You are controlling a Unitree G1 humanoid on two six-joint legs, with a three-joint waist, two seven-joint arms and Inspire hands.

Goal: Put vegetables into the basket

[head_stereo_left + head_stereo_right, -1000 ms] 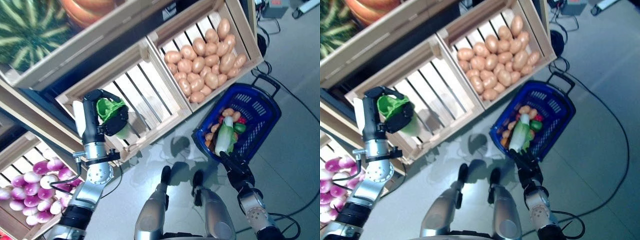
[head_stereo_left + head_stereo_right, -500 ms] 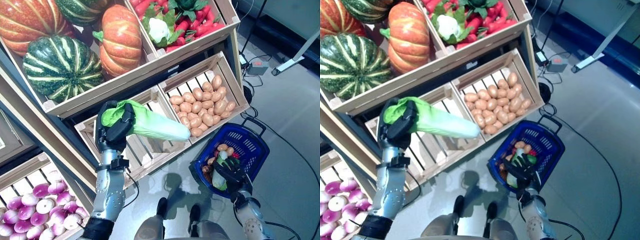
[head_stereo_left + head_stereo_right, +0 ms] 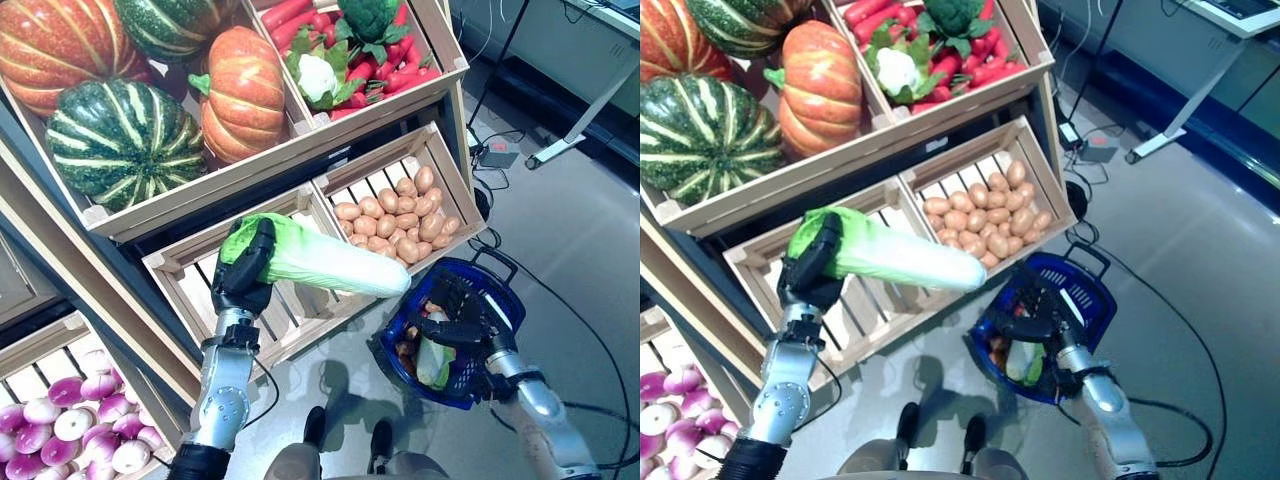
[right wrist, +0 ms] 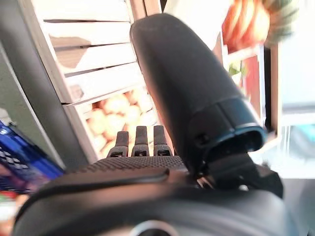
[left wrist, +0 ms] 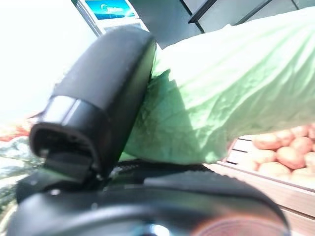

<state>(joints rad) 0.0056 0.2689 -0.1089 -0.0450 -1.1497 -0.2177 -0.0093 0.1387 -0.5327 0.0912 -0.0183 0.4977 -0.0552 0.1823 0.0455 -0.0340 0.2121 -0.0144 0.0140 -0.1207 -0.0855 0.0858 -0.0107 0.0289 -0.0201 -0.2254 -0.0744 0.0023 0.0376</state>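
Note:
My left hand (image 3: 245, 268) is shut on the leafy green end of a long napa cabbage (image 3: 330, 265) and holds it level in the air in front of the wooden stand. The cabbage's pale end points toward the blue plastic basket (image 3: 496, 295) on the floor. The left wrist view shows the thumb (image 5: 96, 103) pressed on the green leaves (image 5: 221, 93). The basket holds another pale green cabbage (image 3: 434, 360) and some small brown and red vegetables. My right hand (image 3: 462, 318) is open just above the basket, fingers straight; it also shows in the right wrist view (image 4: 187, 93).
The wooden stand (image 3: 200, 195) rises behind, with slatted crates on its lower shelf. The crate (image 3: 290, 305) under the held cabbage stands beside one with potatoes (image 3: 395, 220). A desk leg (image 3: 585, 125) stands on the grey floor at the far right.
The left hand has carried the cabbage higher. The right hand has risen over the basket. The camera has tilted up.

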